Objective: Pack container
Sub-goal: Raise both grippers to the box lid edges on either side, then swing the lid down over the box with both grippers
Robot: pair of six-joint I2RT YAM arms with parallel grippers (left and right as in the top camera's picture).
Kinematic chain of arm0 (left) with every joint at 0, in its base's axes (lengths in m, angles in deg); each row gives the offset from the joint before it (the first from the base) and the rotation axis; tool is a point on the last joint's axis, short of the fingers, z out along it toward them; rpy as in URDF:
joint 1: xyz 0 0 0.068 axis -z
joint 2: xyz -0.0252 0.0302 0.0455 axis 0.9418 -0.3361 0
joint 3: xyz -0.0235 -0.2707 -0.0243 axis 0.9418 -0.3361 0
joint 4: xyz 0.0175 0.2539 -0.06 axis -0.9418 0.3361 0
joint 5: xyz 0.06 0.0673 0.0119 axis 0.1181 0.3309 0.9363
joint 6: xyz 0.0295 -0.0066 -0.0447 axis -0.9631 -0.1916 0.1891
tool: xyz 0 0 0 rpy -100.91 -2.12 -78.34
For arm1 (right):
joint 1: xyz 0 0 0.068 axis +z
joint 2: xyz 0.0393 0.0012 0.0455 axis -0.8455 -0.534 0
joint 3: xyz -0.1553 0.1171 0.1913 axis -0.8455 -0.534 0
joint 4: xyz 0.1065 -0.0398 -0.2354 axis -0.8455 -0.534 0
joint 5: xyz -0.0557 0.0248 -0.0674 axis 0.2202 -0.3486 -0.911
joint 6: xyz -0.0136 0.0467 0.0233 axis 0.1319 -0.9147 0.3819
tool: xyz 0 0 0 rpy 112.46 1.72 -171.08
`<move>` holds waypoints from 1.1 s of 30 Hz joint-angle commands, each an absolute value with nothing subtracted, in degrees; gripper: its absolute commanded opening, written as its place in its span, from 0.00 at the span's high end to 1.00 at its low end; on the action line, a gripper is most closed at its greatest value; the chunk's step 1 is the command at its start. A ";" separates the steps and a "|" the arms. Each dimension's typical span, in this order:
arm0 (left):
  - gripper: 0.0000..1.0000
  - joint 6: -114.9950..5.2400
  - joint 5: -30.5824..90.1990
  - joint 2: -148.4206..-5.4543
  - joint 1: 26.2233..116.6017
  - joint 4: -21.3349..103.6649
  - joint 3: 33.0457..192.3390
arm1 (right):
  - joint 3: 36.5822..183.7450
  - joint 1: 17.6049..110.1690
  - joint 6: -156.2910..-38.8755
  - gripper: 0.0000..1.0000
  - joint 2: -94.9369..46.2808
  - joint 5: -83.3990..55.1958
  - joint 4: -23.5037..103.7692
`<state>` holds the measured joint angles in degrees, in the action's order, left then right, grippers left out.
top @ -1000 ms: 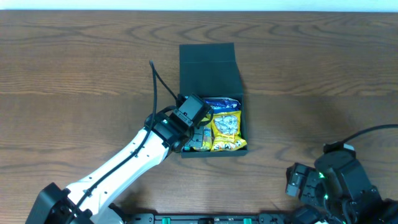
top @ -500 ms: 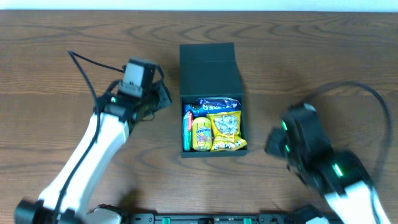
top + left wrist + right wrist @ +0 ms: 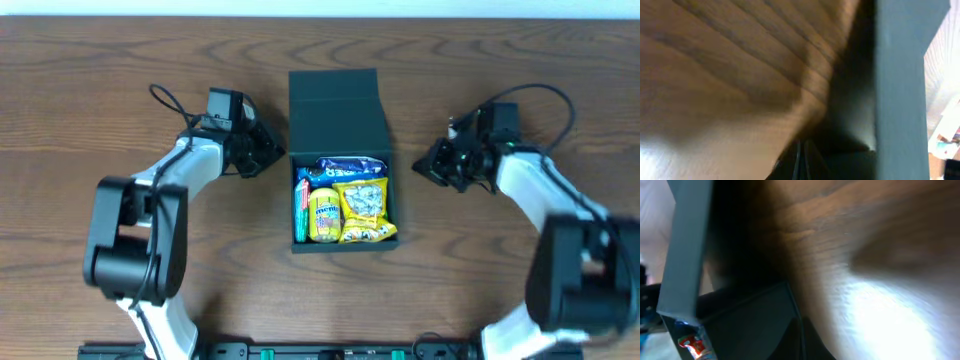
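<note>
Left gripper (image 3: 262, 153) and right gripper (image 3: 428, 166), both clenched empty; open container (image 3: 338, 110) sits between them on counter (image 3: 100, 80).

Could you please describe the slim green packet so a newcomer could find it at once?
Find the open dark container at the centre of the wooden table. Against its inner left wall lies the slim green packet, the only narrow green one; its neighbours are broader, yellow or blue.
</note>
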<state>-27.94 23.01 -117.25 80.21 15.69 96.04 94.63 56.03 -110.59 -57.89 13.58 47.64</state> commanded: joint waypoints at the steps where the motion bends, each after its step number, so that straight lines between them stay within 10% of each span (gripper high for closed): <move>1: 0.94 -23.57 17.72 -120.64 80.08 13.13 98.22 | 99.09 56.31 -109.78 0.98 -62.57 22.32 48.41; 33: 0.94 -39.76 6.27 -115.48 78.94 17.79 109.24 | 107.88 59.24 -97.47 0.98 -60.99 40.64 52.30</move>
<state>-34.71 9.57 -120.75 78.29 17.46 107.49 106.63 58.30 -100.71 -66.72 33.54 52.36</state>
